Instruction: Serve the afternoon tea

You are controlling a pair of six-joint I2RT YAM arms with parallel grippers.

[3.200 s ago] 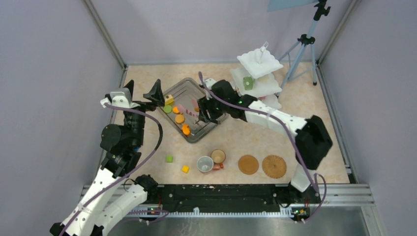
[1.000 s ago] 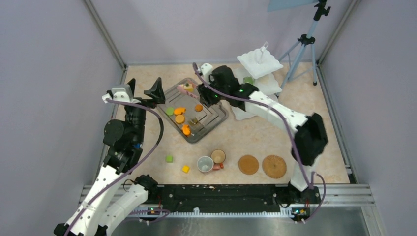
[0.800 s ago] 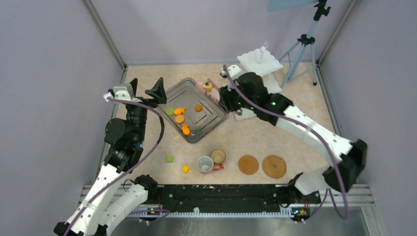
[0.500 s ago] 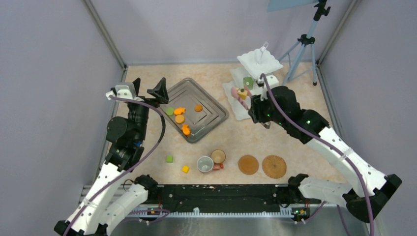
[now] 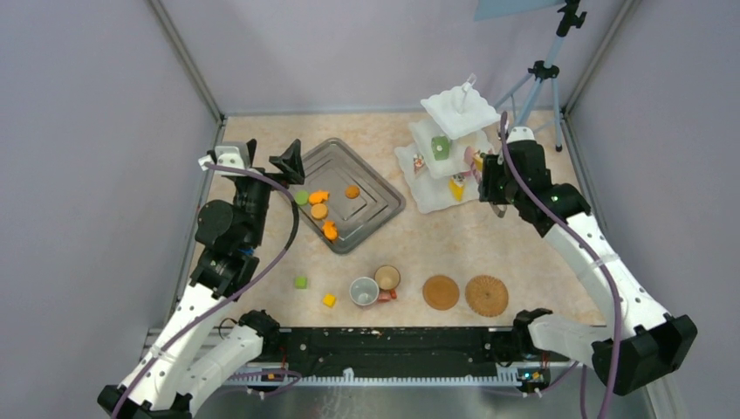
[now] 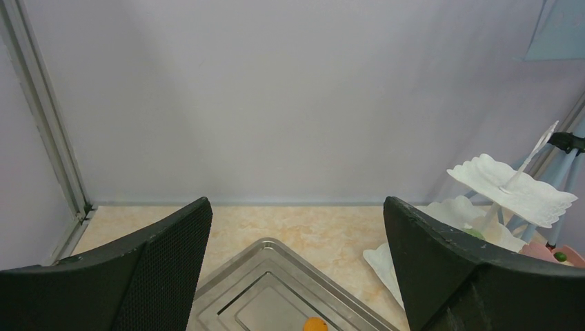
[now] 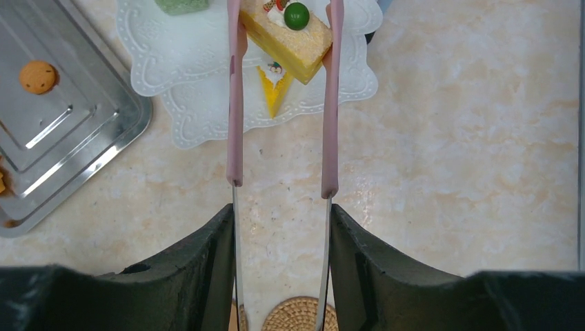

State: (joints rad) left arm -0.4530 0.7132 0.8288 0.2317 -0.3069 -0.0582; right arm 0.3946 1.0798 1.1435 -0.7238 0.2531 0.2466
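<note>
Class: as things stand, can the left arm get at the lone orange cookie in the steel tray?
Probably yes. The left gripper hangs open and empty beside the tray, nothing covers the orange cookie, and the right gripper, gripping pink tongs, is away at the stand.

Your tray [image 5: 377,208] is bare metal, smooth and shiny, and its stepped ridges catch the light. The tongs [image 7: 234,103] have matt pink plastic tips on thin, bright metal blades. The cake wedge [image 7: 293,41] looks matt and faintly speckled, like sponge, with a glossy green bead on top. The stand [image 7: 172,62] is white and smooth with an embossed, scalloped rim. Both mats [image 5: 441,292] are rough woven fibre. The tabletop [image 7: 448,138] is smooth and marble-patterned with a slight sheen. The left gripper [image 6: 295,203] has matt black fingers [image 6: 165,265] with a fine mesh-textured face.
</note>
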